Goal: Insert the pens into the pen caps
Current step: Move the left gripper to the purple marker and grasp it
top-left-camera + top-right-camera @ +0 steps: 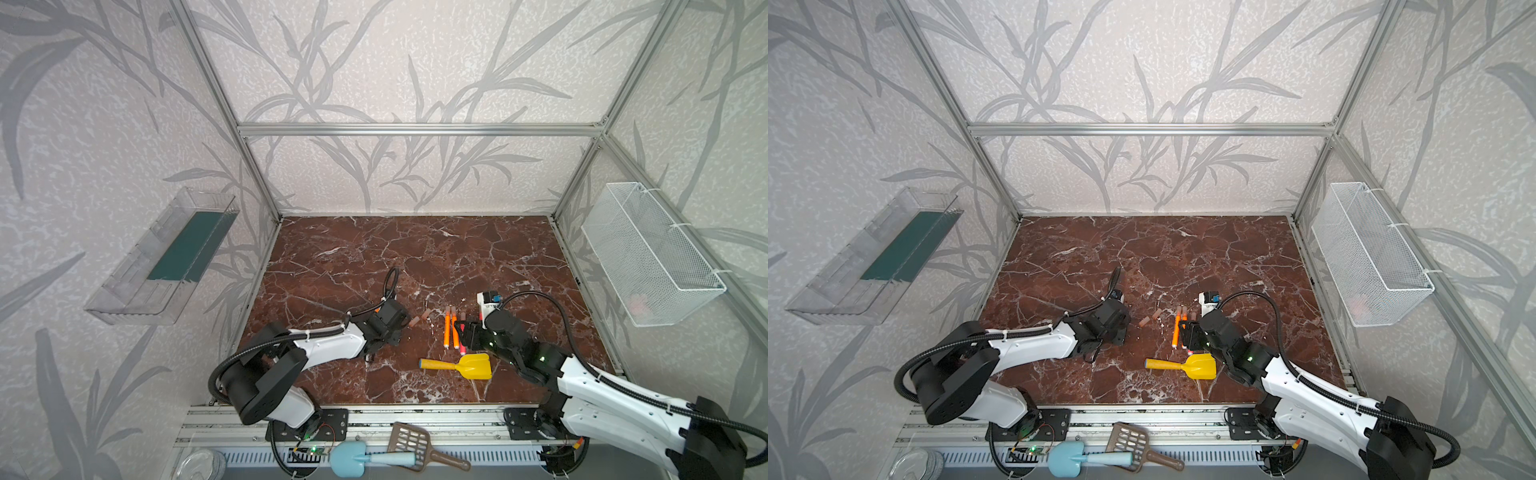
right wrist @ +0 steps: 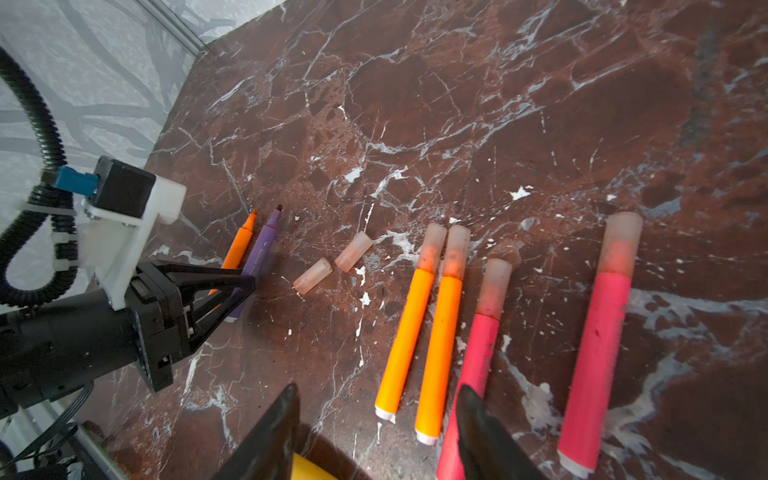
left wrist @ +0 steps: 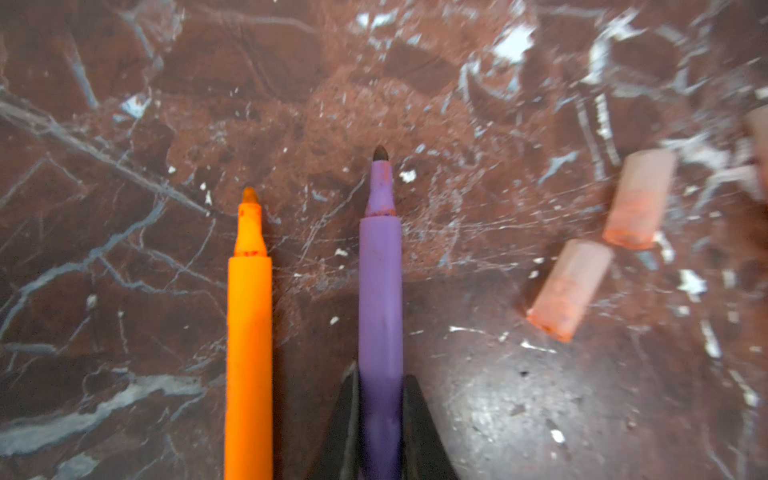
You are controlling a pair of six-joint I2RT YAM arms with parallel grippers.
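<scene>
My left gripper is shut on the purple pen, whose uncapped dark tip points away along the marble. An uncapped orange pen lies right beside it. Two loose pen caps lie just past them, also seen in a top view. In the right wrist view two orange pens and two pink pens lie side by side with caps on. My right gripper is open above their white ends, holding nothing.
A yellow toy shovel lies near the front, just below the right gripper. A white wire basket hangs on the right wall and a clear tray on the left. A blue scoop and a brown slotted scoop rest on the front rail.
</scene>
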